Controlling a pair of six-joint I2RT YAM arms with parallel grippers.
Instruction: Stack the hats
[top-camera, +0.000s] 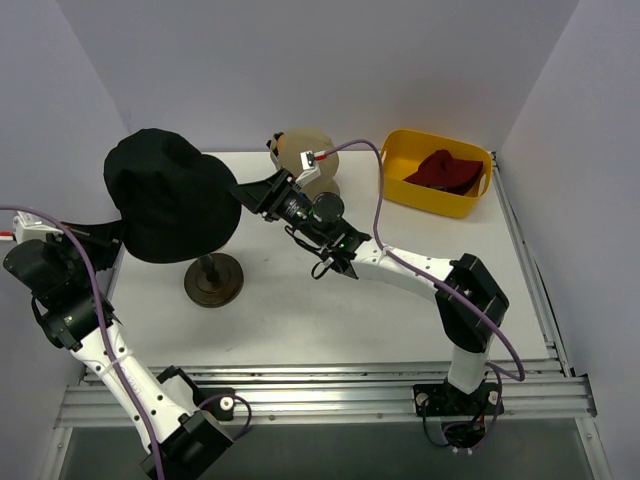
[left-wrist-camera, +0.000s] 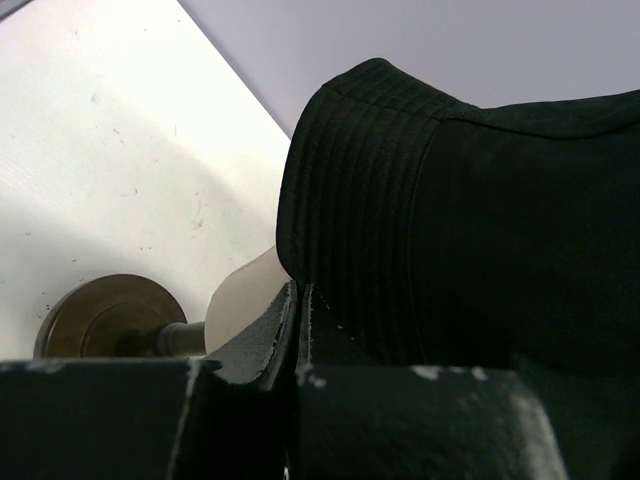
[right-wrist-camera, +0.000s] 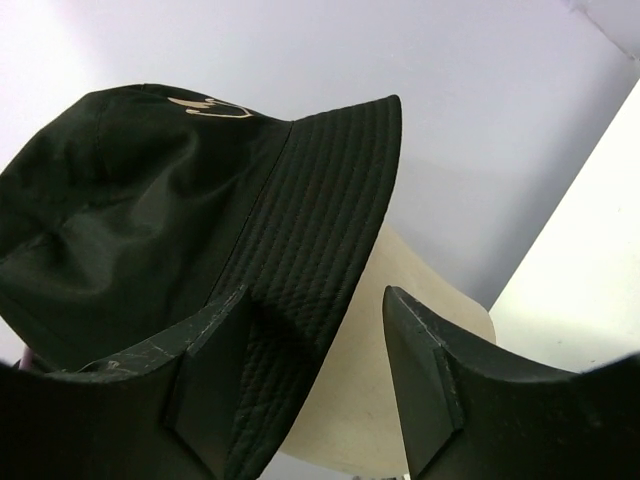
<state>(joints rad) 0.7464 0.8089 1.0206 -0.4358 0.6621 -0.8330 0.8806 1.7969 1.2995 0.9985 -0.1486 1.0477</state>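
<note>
**A:** Black fabric fills both wrist views. Who has hold of it?

**B:** The left gripper (left-wrist-camera: 300, 330). Its jaws are pressed together on the brim of the black bucket hat (left-wrist-camera: 450, 230), on the side nearest that arm. I judge the pinch is there to steady the hat over the wooden stand (top-camera: 213, 280).

**A:** And the right gripper?

**B:** The right gripper (right-wrist-camera: 315, 295) is spread, with the opposite brim edge lying in its gap and nothing pinched. It looks lined up to take that side, so the hat can be pulled down level.

**A:** How does the hat look?

**B:** Soft and matte, with a domed crown, rows of stitching round the brim and a small pale embroidery on the crown. It drapes over the stand's top, leaving only the post and round base showing. Something pale tan shows under the brim, but I cannot tell what it is.

**A:** Farther back?

**B:** A cream mannequin head (top-camera: 305, 155) sits just behind the right gripper. At the far right, a yellow bin (top-camera: 430, 203) holds the dark red bucket hat (top-camera: 445, 170), not yet stacked.
</note>
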